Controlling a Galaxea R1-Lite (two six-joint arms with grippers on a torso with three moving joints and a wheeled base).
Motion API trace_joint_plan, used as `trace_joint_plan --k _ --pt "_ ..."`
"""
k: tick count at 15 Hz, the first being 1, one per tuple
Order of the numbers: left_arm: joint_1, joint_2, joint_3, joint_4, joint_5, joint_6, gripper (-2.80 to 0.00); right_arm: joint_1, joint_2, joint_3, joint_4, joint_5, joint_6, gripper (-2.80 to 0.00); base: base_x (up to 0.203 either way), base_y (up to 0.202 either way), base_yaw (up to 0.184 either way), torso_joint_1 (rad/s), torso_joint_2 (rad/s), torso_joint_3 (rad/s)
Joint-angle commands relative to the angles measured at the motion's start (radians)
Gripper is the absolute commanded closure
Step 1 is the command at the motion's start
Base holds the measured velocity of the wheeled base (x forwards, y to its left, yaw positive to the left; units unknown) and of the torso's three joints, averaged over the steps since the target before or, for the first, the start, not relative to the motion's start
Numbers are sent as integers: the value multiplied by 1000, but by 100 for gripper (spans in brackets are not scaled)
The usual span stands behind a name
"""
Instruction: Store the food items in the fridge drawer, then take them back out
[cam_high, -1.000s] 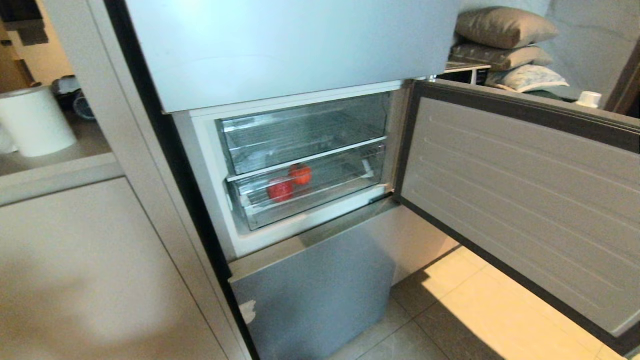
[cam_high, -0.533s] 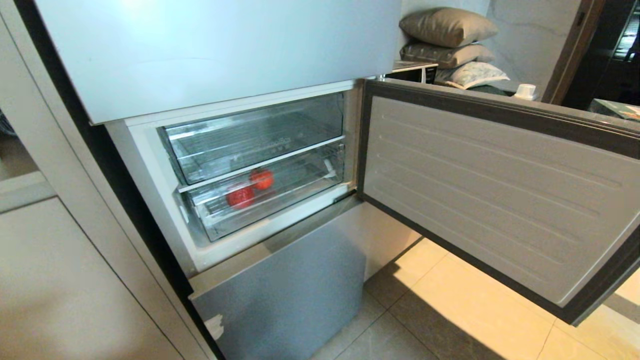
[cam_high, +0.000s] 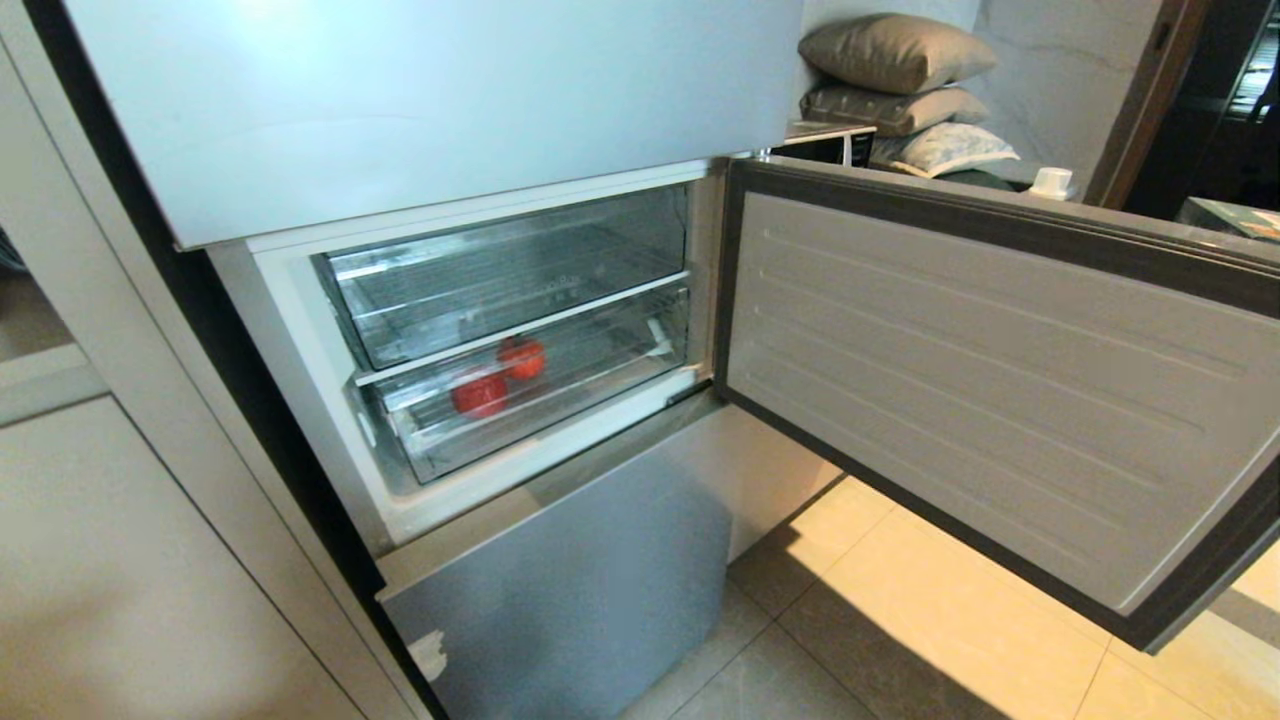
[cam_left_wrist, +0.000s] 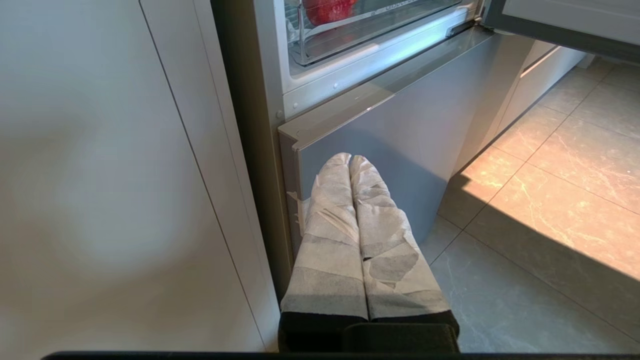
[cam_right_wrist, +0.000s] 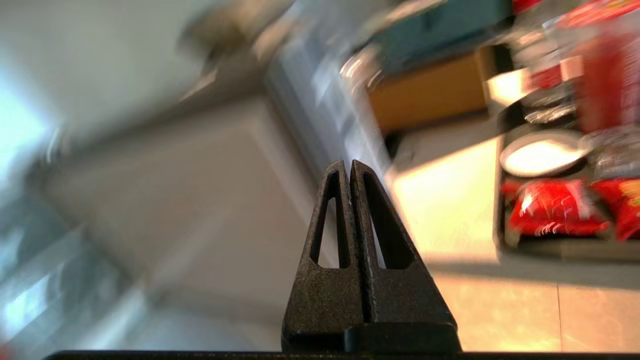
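Tiled floor (cam_high: 930, 610), open fridge door (cam_high: 1000, 400), stacked pillows (cam_high: 900, 90)

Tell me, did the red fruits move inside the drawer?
No. Both red fruits sit at the same spot in the fridge drawer; only the camera turned.

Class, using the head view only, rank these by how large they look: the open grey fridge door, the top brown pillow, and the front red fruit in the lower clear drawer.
1. Open grey fridge door, largest, though also nearest the camera.
2. Top brown pillow, farther away.
3. Front red fruit, smallest, in the lower clear drawer.
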Motion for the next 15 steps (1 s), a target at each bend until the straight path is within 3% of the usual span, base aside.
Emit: trace_joint_plan --k 1,3,5,10,13,15 --pt "1 -1 2 0 0 0 0 -288 174 -27 -89 121 92 0 0 0 0 0 0 0" --pt "1 0 2 0 0 0 0 -485 302 -36 -171 297 167 0 0 0 0 0 0 0" --pt "1 -1 2 -2 0 0 0 -547 470 -53 -251 404 225 0 0 0 0 0 0 0" --pt "1 -1 2 0 0 0 0 -568 842 -203 -417 497 343 0 0 0 0 0 0 0" --pt "1 -1 2 0 0 0 0 -541 940 -301 -434 668 429 0 0 0 0 0 0 0" --pt "1 -1 2 0 0 0 0 -506 991 -358 -427 730 462 0 0 0 0 0 0 0"
